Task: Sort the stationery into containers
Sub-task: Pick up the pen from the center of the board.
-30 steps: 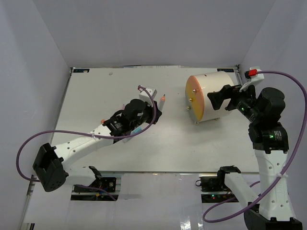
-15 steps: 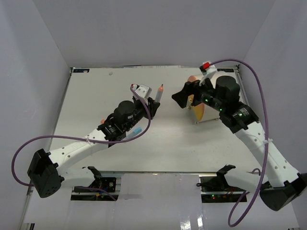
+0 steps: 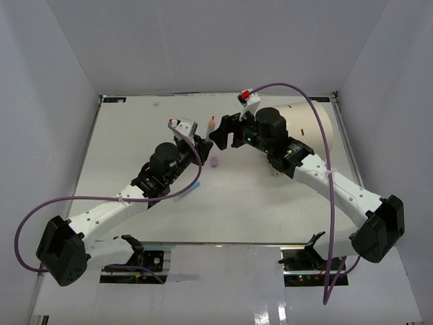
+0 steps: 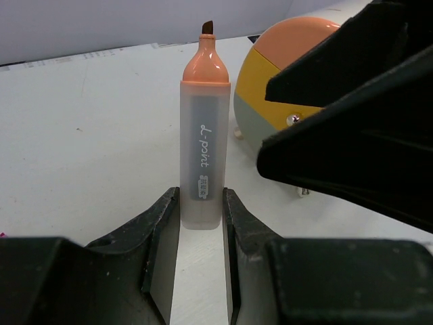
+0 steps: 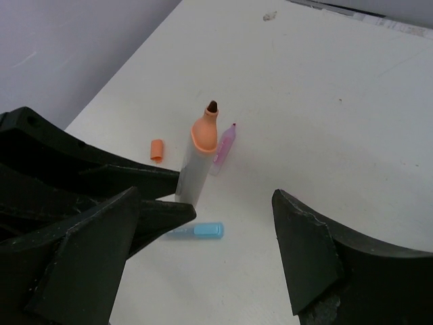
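Observation:
An uncapped orange highlighter (image 4: 203, 156) with a clear barrel stands upright, and my left gripper (image 4: 201, 196) is shut on its lower end. From above, its tip (image 3: 211, 122) points to the back, just ahead of my left gripper (image 3: 203, 143). My right gripper (image 3: 226, 135) hovers open right beside the tip, nothing between its fingers. In the right wrist view the highlighter (image 5: 198, 157) sits in line with the gap of my right gripper (image 5: 206, 203). The cream drum container (image 3: 316, 123) lies behind the right arm. Its coloured face (image 4: 284, 74) shows past the highlighter.
On the table lie a pink marker (image 5: 224, 143), a small orange cap (image 5: 157, 149) and a blue pen (image 5: 203, 231) beneath the grippers. A purple piece (image 3: 214, 162) rests near the left fingers. White walls close in the back and sides.
The right arm has swung left, away from the drum, to the highlighter's tip, and its jaws have narrowed slightly. The left arm has carried the highlighter back and leftwards.

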`<state>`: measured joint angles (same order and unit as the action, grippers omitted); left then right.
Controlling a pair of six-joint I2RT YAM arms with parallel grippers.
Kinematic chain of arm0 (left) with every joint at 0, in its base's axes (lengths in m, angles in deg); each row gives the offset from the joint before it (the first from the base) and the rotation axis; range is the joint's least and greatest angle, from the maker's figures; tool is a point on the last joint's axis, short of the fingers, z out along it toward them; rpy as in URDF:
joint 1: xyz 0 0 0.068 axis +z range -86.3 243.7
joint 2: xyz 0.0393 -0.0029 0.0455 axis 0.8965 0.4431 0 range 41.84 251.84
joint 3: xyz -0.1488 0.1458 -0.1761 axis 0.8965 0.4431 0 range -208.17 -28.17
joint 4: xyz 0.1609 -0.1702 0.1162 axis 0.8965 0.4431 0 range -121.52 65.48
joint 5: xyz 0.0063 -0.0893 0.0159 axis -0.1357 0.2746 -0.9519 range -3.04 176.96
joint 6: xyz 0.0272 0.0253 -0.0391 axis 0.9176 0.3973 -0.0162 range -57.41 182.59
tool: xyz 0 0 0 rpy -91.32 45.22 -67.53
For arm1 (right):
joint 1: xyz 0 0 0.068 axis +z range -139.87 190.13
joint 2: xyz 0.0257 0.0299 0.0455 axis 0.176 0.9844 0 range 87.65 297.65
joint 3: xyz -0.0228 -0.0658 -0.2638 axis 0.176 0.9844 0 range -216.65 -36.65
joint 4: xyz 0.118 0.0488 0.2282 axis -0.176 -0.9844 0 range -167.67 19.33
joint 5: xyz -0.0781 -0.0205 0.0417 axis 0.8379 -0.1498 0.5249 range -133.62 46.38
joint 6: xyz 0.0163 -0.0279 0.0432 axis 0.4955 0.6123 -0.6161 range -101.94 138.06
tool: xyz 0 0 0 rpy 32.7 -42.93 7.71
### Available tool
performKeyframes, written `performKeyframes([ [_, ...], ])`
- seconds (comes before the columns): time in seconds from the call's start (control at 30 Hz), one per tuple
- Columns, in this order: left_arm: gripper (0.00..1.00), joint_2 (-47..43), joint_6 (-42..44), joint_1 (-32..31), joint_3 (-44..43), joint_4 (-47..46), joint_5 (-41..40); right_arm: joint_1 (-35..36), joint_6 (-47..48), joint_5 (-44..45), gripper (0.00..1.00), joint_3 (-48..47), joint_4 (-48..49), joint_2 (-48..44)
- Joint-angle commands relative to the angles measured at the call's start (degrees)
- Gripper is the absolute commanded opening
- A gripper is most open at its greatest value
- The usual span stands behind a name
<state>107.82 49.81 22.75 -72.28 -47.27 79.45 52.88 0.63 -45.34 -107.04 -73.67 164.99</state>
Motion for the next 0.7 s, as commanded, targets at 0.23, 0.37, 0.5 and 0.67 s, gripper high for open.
performKeyframes([
  [0.23, 0.11, -4.5, -3.7, 2.5, 2.3, -5.4, 5.0, 1.4, -2.8, -0.2, 0.75, -0.5, 11.7, 3.5],
  [0.37, 0.11, -4.8, -4.1, 2.5, 2.9, -6.7, 6.6, 1.5, -3.3, -0.9, 0.69, -0.3, 12.9, 4.7],
  [0.5, 0.11, -4.5, -4.5, 2.5, 3.0, -6.8, 7.4, 1.8, -3.8, -1.9, 0.66, -0.2, 14.3, 5.5],
  [0.67, 0.12, -4.9, -5.4, 2.5, 3.4, -7.6, 7.4, 2.5, -3.7, -1.9, 0.61, 0.3, 15.5, 6.2],
])
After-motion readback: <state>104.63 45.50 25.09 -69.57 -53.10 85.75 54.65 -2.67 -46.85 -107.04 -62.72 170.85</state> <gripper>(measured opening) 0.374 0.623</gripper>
